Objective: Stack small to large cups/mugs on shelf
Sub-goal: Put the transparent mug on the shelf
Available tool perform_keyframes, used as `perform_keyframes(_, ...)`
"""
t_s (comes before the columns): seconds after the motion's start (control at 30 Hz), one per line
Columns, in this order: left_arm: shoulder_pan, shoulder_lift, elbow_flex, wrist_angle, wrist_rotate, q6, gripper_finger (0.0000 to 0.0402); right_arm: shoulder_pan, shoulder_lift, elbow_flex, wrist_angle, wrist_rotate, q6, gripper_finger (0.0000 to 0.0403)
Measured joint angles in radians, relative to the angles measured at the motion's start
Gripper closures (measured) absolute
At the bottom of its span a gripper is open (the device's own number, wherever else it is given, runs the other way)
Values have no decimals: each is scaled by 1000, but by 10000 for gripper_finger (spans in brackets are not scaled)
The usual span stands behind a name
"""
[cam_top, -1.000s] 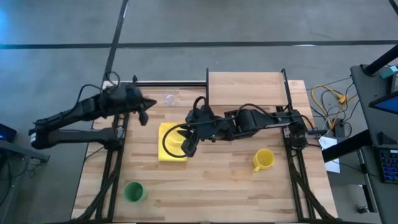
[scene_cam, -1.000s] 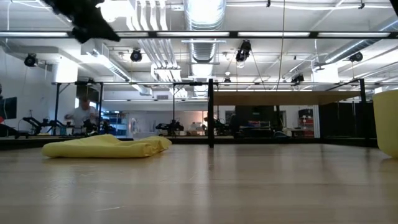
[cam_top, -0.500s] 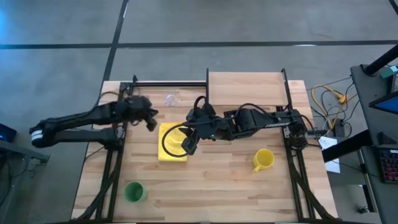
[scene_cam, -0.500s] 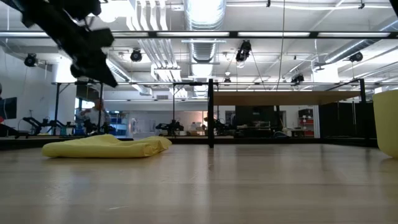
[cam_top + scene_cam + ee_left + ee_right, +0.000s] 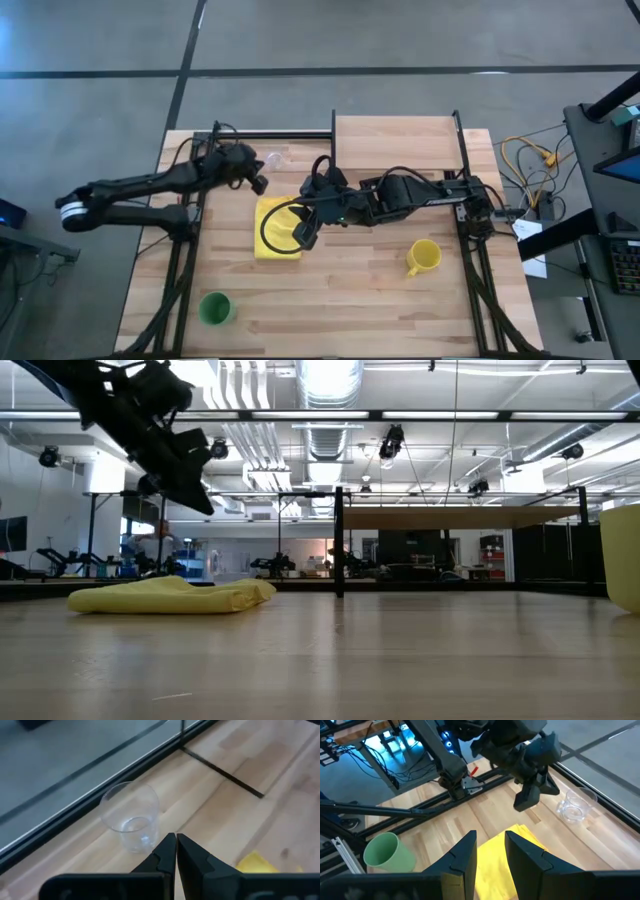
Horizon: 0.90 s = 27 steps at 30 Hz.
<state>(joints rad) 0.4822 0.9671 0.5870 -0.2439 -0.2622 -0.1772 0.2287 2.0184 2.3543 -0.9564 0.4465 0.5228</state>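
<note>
Left gripper [image 5: 258, 184] now nearer upright, mouth-up clear cup [image 5: 130, 823], fingers closed

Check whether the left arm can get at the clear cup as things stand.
Probably yes: the left gripper hangs beside the clear cup with bare table between them, though its fingers are shut.

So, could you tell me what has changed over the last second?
The left gripper has swung across the table toward the clear cup, fingers shut, holding nothing. The right gripper, the yellow cloth, yellow mug and green cup stayed put.
</note>
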Motion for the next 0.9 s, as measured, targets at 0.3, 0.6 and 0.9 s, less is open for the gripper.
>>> perform_keyframes(0.3, 95, 79, 0, 87, 132, -104, 401, 0, 0, 0, -17, 0, 0, 307)
perform_keyframes(0.6, 95, 180, 1, 98, 136, -158, 401, 0, 1, 0, -36, 0, 0, 307)
perform_keyframes(0.9, 95, 243, 1, 98, 160, -193, 401, 0, 1, 0, -36, 0, 0, 307)
